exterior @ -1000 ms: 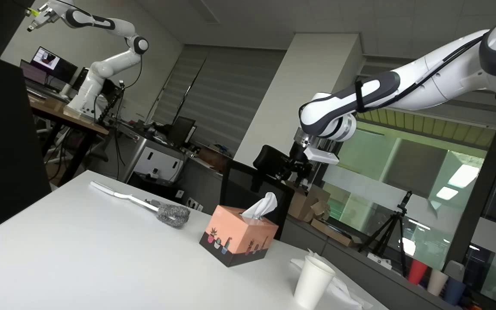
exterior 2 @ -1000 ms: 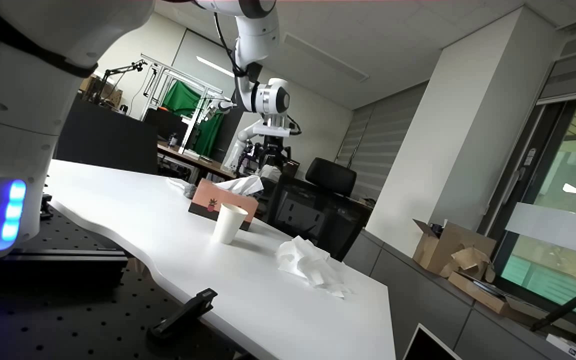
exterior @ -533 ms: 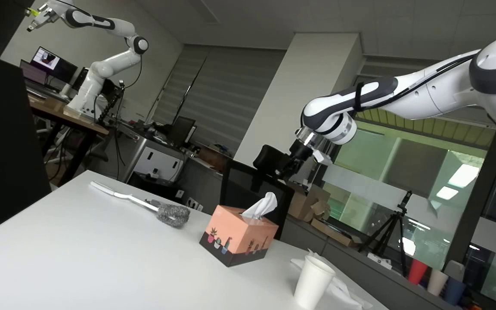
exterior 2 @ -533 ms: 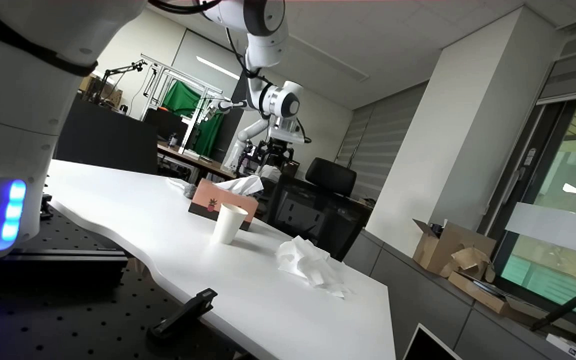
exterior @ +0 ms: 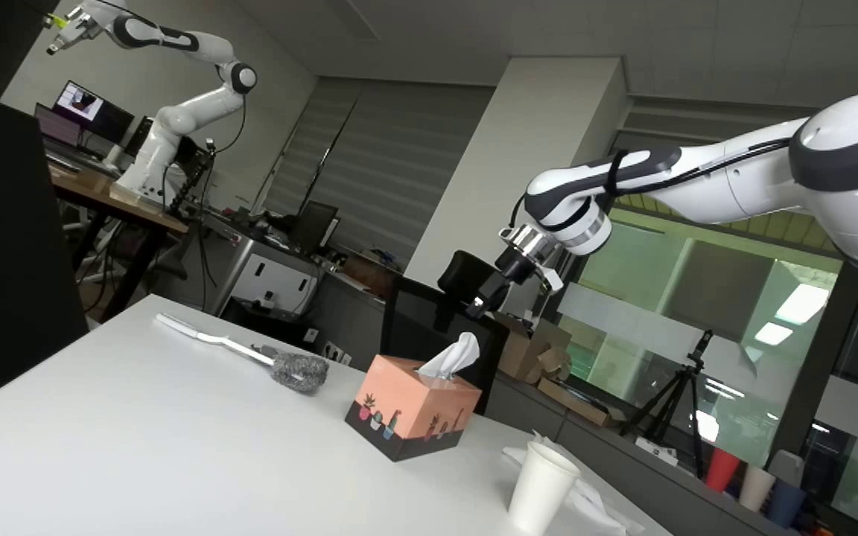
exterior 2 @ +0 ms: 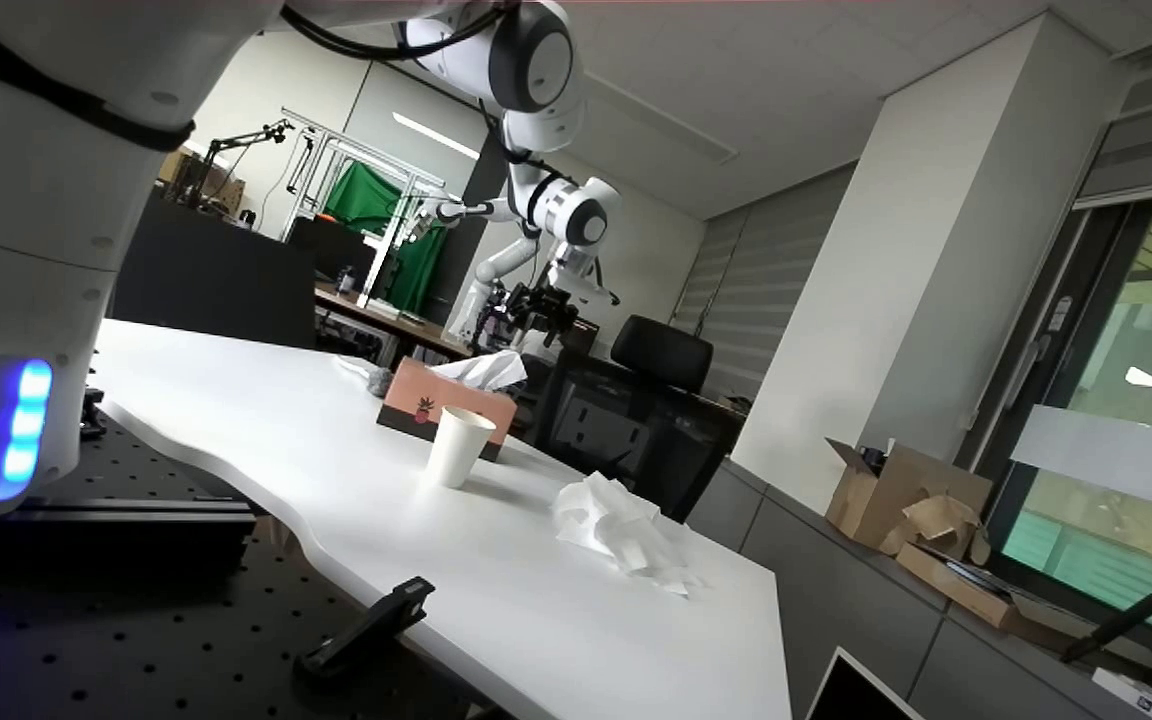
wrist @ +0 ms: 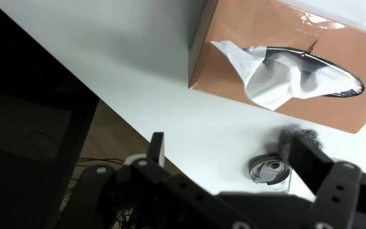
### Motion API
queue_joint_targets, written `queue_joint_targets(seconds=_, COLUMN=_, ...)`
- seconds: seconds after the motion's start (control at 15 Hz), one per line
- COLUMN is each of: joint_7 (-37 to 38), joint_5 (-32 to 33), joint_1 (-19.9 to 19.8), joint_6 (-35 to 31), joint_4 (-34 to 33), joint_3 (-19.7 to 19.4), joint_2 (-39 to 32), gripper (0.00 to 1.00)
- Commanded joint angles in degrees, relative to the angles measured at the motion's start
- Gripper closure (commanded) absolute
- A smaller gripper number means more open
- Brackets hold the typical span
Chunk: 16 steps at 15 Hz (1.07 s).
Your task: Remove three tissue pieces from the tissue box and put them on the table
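Note:
The salmon-pink tissue box (exterior: 408,406) with its dark base stands on the white table (exterior: 176,454). It also shows in an exterior view (exterior 2: 436,400) and, from above, in the wrist view (wrist: 221,79). A white tissue (wrist: 276,81) sticks up from its slot, seen also in both exterior views (exterior: 453,359). Other crumpled tissue pieces (exterior 2: 616,530) lie in a pile on the table, partly behind the cup in an exterior view (exterior: 589,502). My gripper (wrist: 229,146) is open and empty, tilted, above and to the side of the box, apart from the tissue.
A white paper cup (exterior: 543,487) stands near the box, also seen in an exterior view (exterior 2: 458,448). A white-handled grey brush (exterior: 299,371) lies on the table. A grey round lid (wrist: 269,170) lies by the brush head. A black chair (exterior 2: 626,410) stands at the table's edge.
My gripper has tilted from pointing straight down, and its fingertips have swung towards the chair side. The upper arm link has lowered. The box, its tissue, the pile and the cup have not moved.

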<state>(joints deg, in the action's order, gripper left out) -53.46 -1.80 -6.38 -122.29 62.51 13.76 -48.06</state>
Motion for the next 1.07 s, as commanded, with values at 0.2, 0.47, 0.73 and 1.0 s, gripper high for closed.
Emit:
queue_joint_targets(seconds=0.2, joint_7=-0.95, joint_5=-1.45, joint_1=0.87, joint_6=0.60, joint_4=-0.48, joint_3=-1.36, joint_2=0.08, gripper=0.00)
queue_joint_targets(seconds=0.47, joint_7=-13.88, joint_5=-4.27, joint_1=-1.00, joint_6=5.31, joint_4=-1.07, joint_3=1.96, joint_2=-0.87, gripper=0.00)
queue_joint_targets(seconds=0.73, joint_7=-26.02, joint_5=-8.68, joint_1=-1.74, joint_6=14.53, joint_4=-4.56, joint_3=2.90, joint_2=-3.75, gripper=0.00)
queue_joint_targets(seconds=1.0, joint_7=-35.05, joint_5=-9.39, joint_1=-1.25, joint_6=23.32, joint_4=-8.03, joint_3=1.12, joint_2=-6.10, gripper=0.00)
